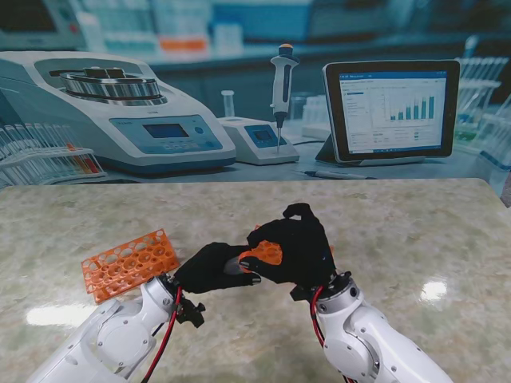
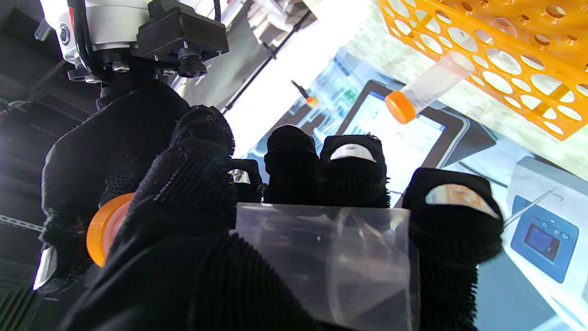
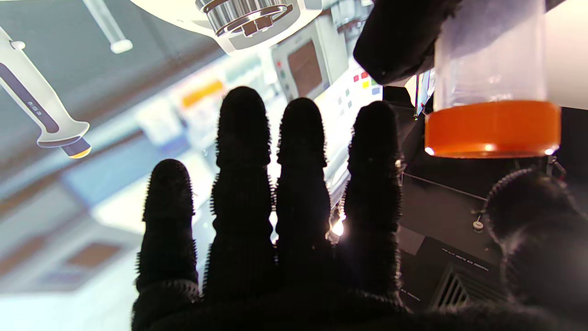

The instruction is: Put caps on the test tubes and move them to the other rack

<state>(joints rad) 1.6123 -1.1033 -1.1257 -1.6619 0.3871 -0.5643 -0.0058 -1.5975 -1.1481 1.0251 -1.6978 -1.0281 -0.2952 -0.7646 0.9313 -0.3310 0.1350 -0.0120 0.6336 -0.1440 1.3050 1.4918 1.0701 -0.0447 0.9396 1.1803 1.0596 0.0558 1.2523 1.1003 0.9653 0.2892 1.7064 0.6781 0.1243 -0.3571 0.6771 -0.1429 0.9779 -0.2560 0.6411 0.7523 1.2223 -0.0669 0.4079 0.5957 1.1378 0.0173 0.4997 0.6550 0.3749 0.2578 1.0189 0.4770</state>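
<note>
We are holding the test tube [image 2: 321, 257] crosswise in our left hand [image 1: 211, 267], fingers wrapped round its clear barrel, its long axis pointing toward our right hand [image 1: 299, 243]. The orange cap [image 3: 491, 128] is seated on the tube's end. Our right hand is cupping just beside that cap, fingers spread; we cannot tell whether it is touching it. The orange rack [image 1: 129, 263] is lying to our left on the marble table [image 1: 415, 239], nearer the left hand. Lab backdrop beyond.

Marble-patterned table top [image 1: 415, 231], lower frame, with glare patches. Laboratory backdrop [image 1: 239, 48] across upper frame: centrifuge [image 1: 112, 108] upper left, pipette [image 1: 281, 88] centre, tablet [image 1: 391, 108] upper right.
</note>
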